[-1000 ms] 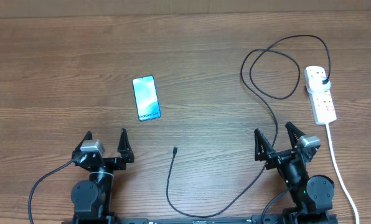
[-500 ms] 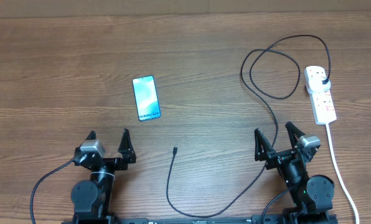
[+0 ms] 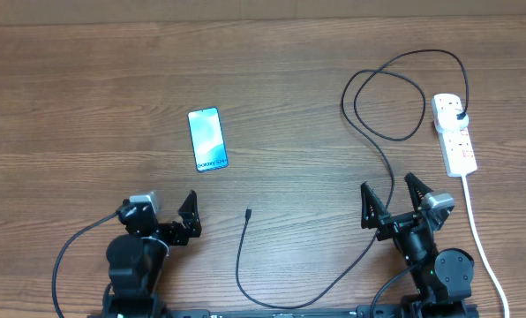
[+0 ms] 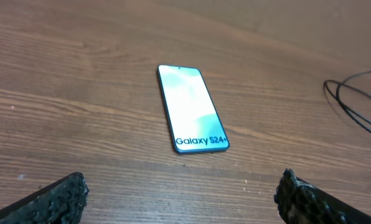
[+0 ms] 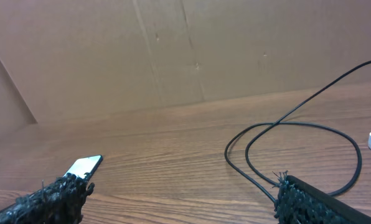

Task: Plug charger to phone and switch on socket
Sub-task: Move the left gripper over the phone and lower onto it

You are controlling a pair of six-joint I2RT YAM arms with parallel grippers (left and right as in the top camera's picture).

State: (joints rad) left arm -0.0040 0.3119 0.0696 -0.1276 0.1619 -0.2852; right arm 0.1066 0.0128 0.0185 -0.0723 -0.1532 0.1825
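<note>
The phone lies flat on the wooden table, light blue screen up; it shows again as the phone in the left wrist view and the phone in the right wrist view. The charger's connector tip rests loose on the table between the arms. Its thin black cable loops at the right, and its plug sits in the socket. My left gripper is open and empty, short of the phone. My right gripper is open and empty beside the cable.
The socket's thick white cord runs down the right side past the right arm. A bend of the black cable shows at the right of the left wrist view. A brown board wall stands behind the table.
My left arm has swung a little to the right and turned, its fingers staying wide. The right arm, phone, cable and socket have not moved.
</note>
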